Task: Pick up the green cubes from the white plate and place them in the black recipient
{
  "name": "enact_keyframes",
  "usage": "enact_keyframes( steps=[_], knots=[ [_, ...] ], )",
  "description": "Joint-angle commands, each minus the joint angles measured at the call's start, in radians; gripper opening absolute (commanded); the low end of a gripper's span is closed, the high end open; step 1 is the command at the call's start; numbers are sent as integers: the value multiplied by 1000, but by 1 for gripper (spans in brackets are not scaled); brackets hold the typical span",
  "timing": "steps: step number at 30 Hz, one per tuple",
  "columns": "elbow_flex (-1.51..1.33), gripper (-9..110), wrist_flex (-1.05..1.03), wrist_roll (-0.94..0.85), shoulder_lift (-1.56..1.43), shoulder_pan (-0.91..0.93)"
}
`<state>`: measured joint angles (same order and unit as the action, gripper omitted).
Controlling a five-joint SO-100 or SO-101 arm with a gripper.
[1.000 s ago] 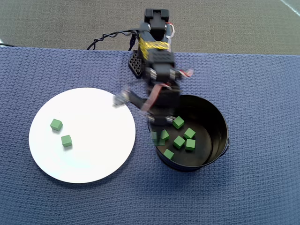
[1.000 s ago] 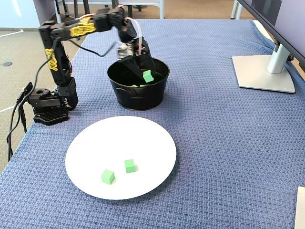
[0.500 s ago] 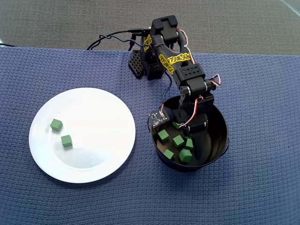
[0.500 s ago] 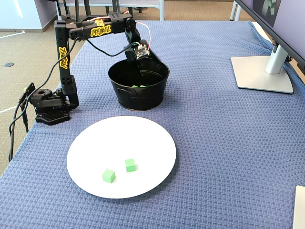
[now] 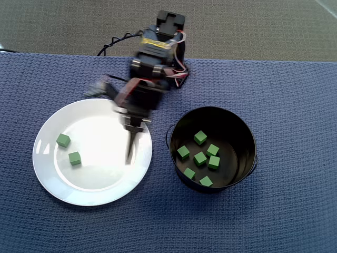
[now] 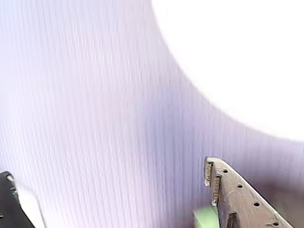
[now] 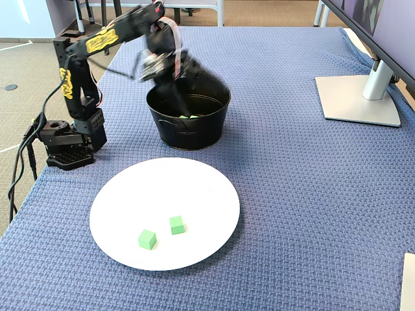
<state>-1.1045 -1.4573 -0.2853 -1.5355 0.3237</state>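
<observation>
The white plate (image 5: 105,190) lies on the left in the overhead view and holds two green cubes (image 5: 63,139) (image 5: 75,158); both also show in the fixed view (image 7: 147,239). The black pot (image 5: 176,132) stands to its right with several green cubes (image 5: 200,158) inside. My gripper (image 5: 126,147) is blurred and raised above the plate's right part, close to the pot (image 7: 188,133). In the wrist view the gripper (image 6: 109,194) stands wide open. A green patch (image 6: 205,218) shows at the bottom edge beside one finger (image 6: 228,190); I cannot tell if they touch.
A blue woven cloth (image 5: 274,221) covers the table. The arm's base (image 7: 65,146) with its cables sits at the table's left edge in the fixed view. A monitor stand (image 7: 356,97) is at the far right.
</observation>
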Motion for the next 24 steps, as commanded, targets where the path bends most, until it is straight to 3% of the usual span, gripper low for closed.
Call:
enact_keyframes(
  steps=[1,7,12,24],
  knots=[
    [-20,40,80,-133,31,158],
    [-81,35,213,-272,173,302],
    [21,32,196,-345,339,350],
    [124,32,199,-744,528,403]
  ],
)
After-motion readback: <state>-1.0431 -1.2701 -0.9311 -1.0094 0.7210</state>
